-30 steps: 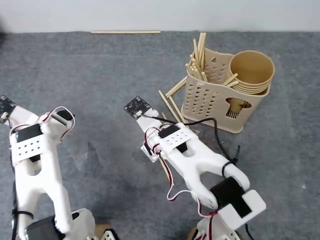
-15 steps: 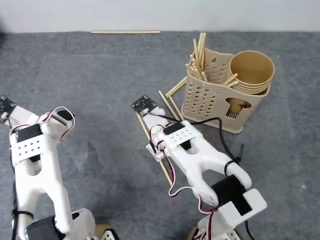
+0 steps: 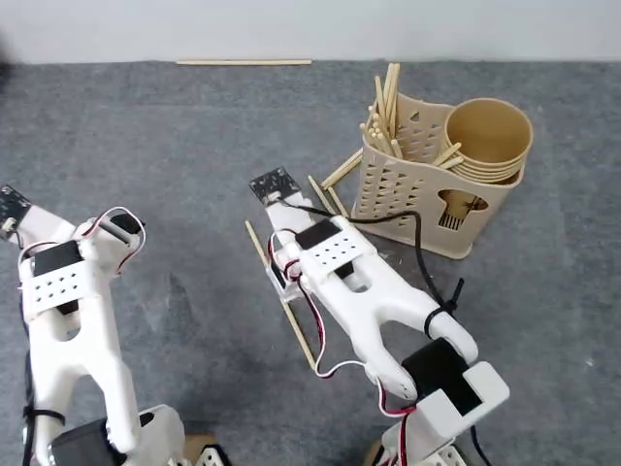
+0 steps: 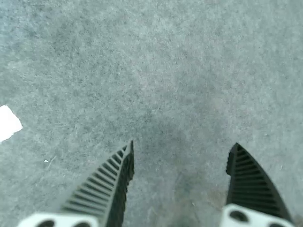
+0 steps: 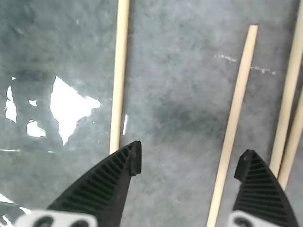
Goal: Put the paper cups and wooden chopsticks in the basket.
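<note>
Chopsticks (image 5: 118, 75) lie loose on the mat (image 3: 175, 146), right gripper (image 5: 189, 153) spread wide over them. Left gripper (image 4: 182, 147) also spread, over mat. Cups (image 3: 488, 131) sit in basket (image 3: 403, 189).

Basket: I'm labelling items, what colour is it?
The basket is beige, with triangular cut-out holes; the high view shows it best.

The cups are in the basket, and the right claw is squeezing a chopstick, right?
Not quite. The paper cups are in the basket, but the right gripper is open, not squeezing. The right wrist view shows the chopsticks lying loose.
</note>
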### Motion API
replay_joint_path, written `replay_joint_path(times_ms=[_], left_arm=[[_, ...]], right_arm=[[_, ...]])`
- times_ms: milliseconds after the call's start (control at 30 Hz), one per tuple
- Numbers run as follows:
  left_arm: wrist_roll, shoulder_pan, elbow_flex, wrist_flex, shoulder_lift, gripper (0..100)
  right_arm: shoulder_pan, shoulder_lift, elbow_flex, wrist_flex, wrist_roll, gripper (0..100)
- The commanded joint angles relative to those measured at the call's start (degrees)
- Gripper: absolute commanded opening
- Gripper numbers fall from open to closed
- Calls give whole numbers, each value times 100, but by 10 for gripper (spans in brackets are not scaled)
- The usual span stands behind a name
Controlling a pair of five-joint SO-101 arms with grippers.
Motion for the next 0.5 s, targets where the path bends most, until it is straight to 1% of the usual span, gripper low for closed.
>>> replay_joint_path(times_ms=[0,167,267,367,467], left_arm=[[-44,-9,-66,-114,-264,305],[-44,-9,-75,-114,-264,305],[-44,-9,-75,-114,-264,305],[-44,-9,-75,-114,-264,305],[-44,-9,-75,-114,-264,305]], right_arm=[[-259,-84,-369,198,-79,329],[-919,-75,-343,330,-79,329],[-1121,4,-325,242,-79,329],[-998,180,-325,101,-18,329],[-655,444,-325,-101,510,329]])
